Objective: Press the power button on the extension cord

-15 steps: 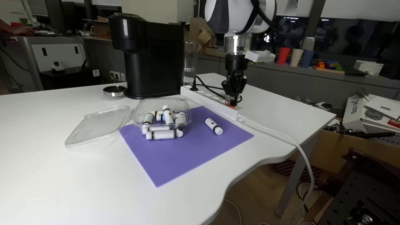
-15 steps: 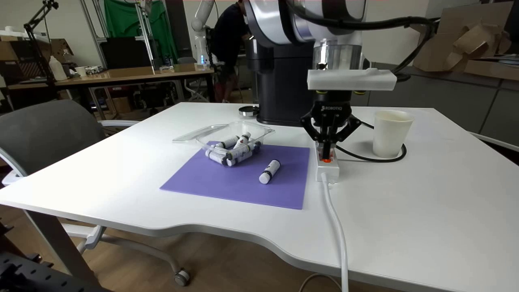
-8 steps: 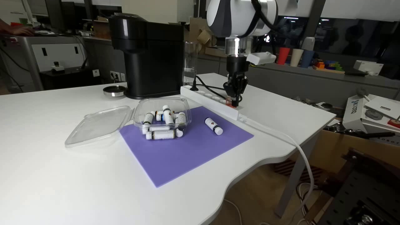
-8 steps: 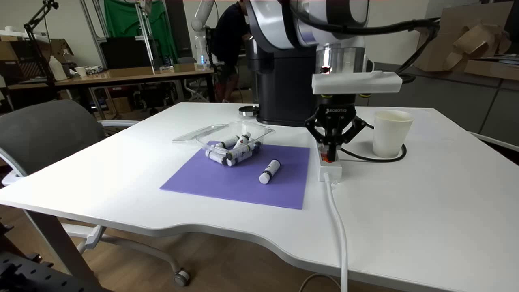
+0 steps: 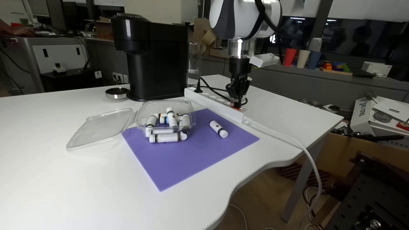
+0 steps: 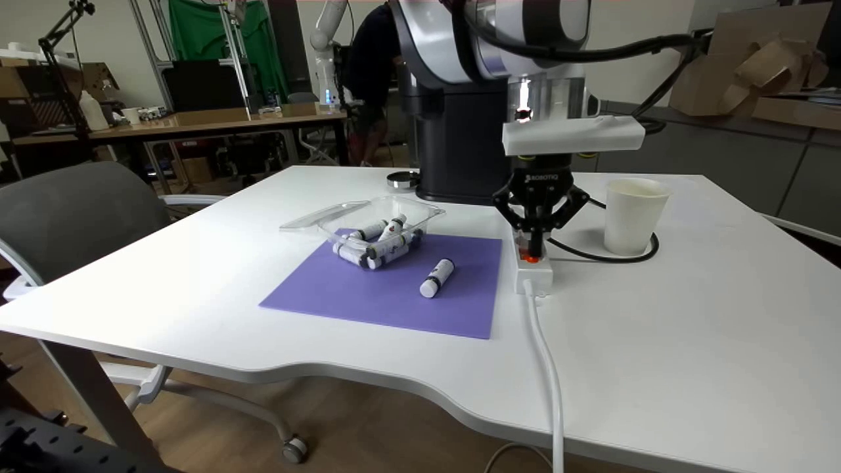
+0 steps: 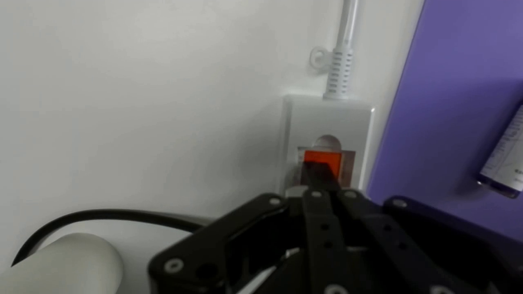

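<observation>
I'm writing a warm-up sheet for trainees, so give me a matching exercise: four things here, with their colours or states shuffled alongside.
Things:
1. Gripper
2. Button
3. Strip
4. Mat

Colours and states:
A. White, with a black plug in it
B. Purple, with a loose tube lying on it
C. Shut, pointing down
D. Orange-red, partly hidden in the wrist view

Pairs: 1-C; 2-D; 3-A; 4-B

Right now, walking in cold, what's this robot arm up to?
The robot arm has its gripper shut and pointing down, fingertips at the orange-red power button on the white extension cord. Whether the button is pressed in, I can't tell. A white cylinder lies nearby on the purple mat.
</observation>
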